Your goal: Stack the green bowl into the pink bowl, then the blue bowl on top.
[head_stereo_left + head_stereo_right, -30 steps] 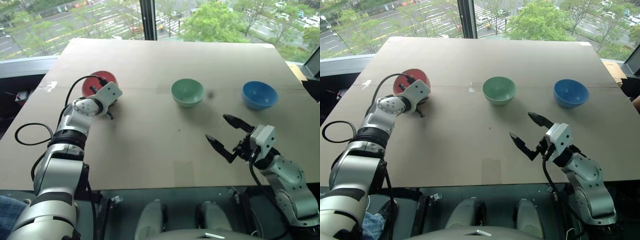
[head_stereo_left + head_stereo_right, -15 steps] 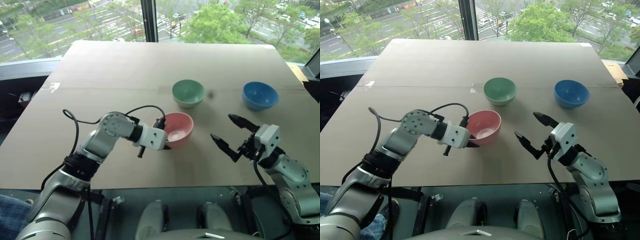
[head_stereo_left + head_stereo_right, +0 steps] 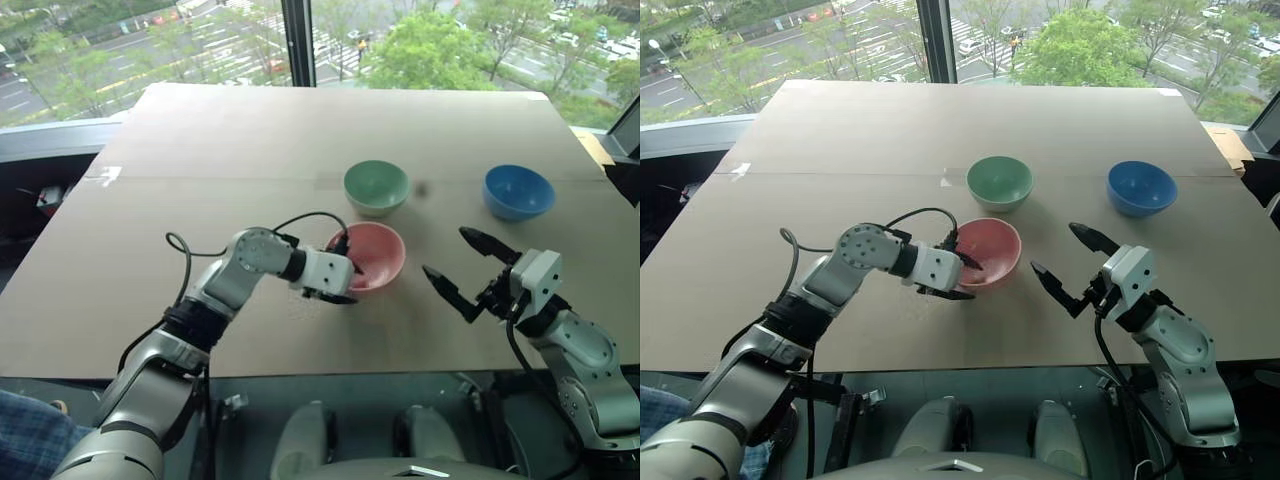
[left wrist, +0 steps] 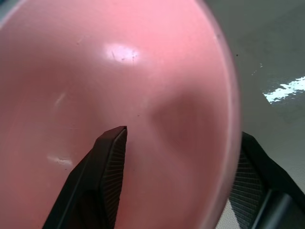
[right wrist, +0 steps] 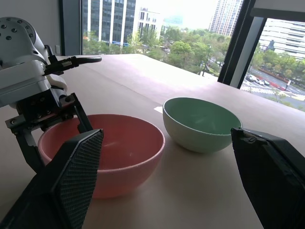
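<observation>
Black fingers of the left tool (image 3: 962,277) straddle the near-left rim of the pink bowl (image 3: 992,250), one finger inside and one outside, spread apart rather than pinching it. The bowl sits upright on the counter (image 3: 840,140), near the middle. The right tool (image 3: 1068,267) hangs above the counter just right of that bowl, its two fingers wide apart and holding nothing. Just beyond the pink bowl stands the green bowl (image 3: 999,181), close by but not touching; the blue bowl (image 3: 1140,187) sits well apart to the right. The counter is a flat brown cardboard-like sheet with a seam across it. Behind it a window (image 3: 840,40) looks down on trees and streets.
</observation>
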`<state>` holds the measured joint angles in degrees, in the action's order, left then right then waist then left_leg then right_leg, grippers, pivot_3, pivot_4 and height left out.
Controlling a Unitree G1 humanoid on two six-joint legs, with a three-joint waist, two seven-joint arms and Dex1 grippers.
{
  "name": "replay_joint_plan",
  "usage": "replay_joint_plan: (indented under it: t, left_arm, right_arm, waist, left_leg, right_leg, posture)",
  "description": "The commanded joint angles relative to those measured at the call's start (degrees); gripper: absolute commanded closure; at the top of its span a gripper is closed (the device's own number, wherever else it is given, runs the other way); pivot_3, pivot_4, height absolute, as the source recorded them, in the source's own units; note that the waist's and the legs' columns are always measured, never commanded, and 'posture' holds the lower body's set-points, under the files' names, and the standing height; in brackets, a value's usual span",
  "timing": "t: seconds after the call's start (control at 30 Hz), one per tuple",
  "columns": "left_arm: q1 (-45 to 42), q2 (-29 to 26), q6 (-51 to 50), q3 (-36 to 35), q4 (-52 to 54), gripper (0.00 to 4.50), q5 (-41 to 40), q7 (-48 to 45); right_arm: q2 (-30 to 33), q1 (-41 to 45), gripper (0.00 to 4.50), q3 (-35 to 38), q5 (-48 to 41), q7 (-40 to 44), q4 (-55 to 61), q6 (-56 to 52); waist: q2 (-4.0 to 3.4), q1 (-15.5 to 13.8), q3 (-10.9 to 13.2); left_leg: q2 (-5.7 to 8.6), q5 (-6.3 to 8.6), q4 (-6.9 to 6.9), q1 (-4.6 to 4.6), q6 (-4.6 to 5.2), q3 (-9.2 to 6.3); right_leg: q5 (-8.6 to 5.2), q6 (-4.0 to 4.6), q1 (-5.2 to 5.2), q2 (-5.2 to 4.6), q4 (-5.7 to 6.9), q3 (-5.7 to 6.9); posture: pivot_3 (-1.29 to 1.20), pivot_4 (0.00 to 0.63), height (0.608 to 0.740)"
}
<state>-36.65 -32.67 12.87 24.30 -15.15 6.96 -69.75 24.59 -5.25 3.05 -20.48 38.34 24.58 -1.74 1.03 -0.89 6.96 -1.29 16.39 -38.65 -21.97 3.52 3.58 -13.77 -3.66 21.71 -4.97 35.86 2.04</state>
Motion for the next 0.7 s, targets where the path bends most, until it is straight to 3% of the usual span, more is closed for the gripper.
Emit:
replay_joint_plan:
  t: [0.03,0.23,0.4,0.57,0.7]
  left_arm:
    - [0.05,-0.19,-2.62,-2.76,0.10,0.04,-0.71,2.40]
    - [4.08,-2.70,-13.88,-8.63,9.66,0.04,-10.38,-0.75]
    - [8.07,-5.35,-16.87,-12.28,15.24,0.04,-13.85,-0.08]
    - [9.15,-1.99,-18.12,-17.22,19.20,0.04,-17.96,6.09]
    - [10.83,-2.42,-22.15,-19.68,22.75,0.04,-21.78,6.77]
  right_arm:
    - [0.42,0.29,0.00,0.70,-0.39,0.27,1.01,1.13]
    - [0.98,1.31,0.00,0.82,-0.80,1.54,-0.12,1.08]
    - [0.79,2.94,0.00,0.13,-0.94,2.51,-1.55,1.09]
    - [0.35,4.67,0.00,-1.06,-0.84,3.58,-3.26,1.32]
    - [0.60,5.43,0.00,-1.25,-1.05,4.31,-3.58,1.21]
  waist:
    - [0.01,0.00,0.01]
    - [-0.05,0.20,0.20]
    - [-0.07,0.14,0.25]
    - [-0.05,-0.09,0.31]
    - [-0.04,0.13,0.33]
  left_leg:
    - [0.00,0.00,0.00,0.00,0.00,0.00]
    - [-0.04,-0.03,0.06,-0.10,-0.05,0.01]
    - [-0.05,-0.11,0.09,-0.22,-0.20,0.00]
    - [-0.03,-0.05,0.08,-0.21,-0.10,-0.01]
    - [-0.02,-0.08,0.08,-0.19,-0.15,-0.01]
  right_leg:
    - [0.00,0.00,0.00,0.00,0.00,0.00]
    - [0.00,-0.01,0.15,0.00,-0.01,-0.01]
    - [0.00,-0.01,0.26,-0.01,-0.03,0.01]
    - [-0.01,0.00,0.24,-0.04,-0.03,0.01]
    - [0.00,-0.01,0.22,-0.05,-0.03,0.01]
  posture:
    - [0.00,0.150,0.740]
    - [0.00,0.150,0.740]
    - [0.00,0.150,0.740]
    - [0.00,0.150,0.740]
    - [0.00,0.150,0.740]
